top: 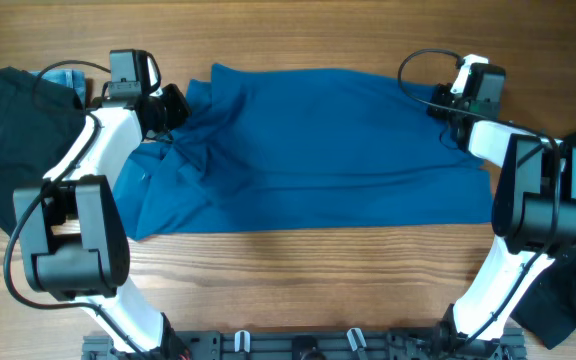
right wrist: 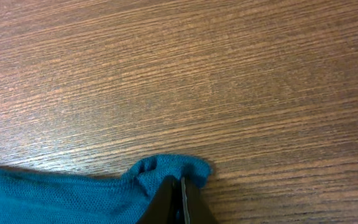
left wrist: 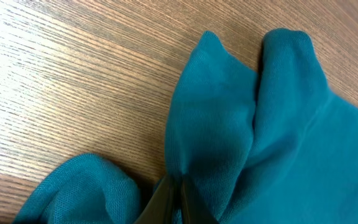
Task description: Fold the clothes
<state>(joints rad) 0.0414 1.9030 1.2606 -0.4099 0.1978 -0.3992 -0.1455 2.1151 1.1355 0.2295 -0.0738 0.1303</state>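
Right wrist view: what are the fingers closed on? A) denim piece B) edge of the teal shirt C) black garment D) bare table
B: the right gripper is shut on a puckered bit of the teal shirt at its edge, with only bare wooden table beyond it.

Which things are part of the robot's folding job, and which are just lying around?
In the job: blue shirt, pinched by the left pincer and right pincer.
Lying about: black cloth on the left, black cloth on the right, light-blue denim; clothes too, but untouched.
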